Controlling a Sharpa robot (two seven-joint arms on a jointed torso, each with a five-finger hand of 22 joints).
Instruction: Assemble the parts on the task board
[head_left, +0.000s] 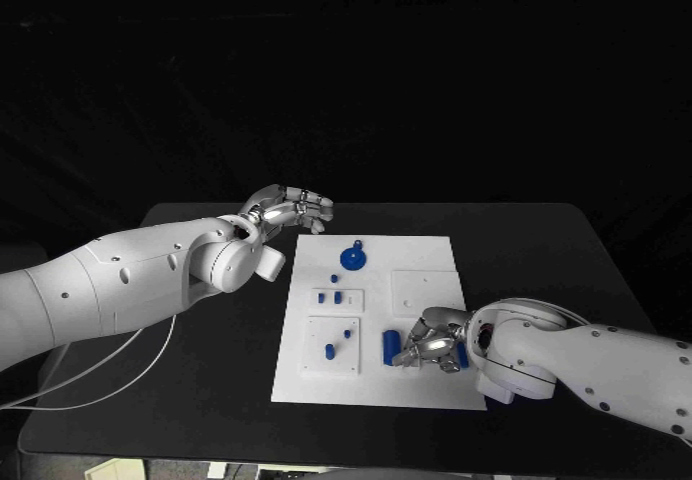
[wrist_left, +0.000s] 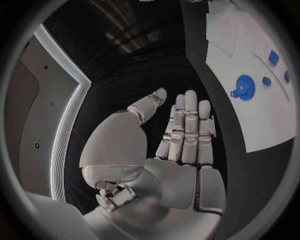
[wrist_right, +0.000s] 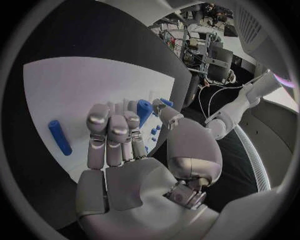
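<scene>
The flat rectangular task board is plain white, lying on a matte black surface. On it, the round toothed gear is bright blue, as are the short cylindrical peg and the small blue pegs. Both jointed metal hands, left and right, are silver with grey fingers, on glossy white arms.

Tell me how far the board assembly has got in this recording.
Partly done, by the look of it: the blue gear and small pegs seem to sit on the task board. In hand: the right hand is over the board beside a loose blue cylinder; whether it holds anything is unclear. That cylinder remains. The left hand holds nothing.
</scene>
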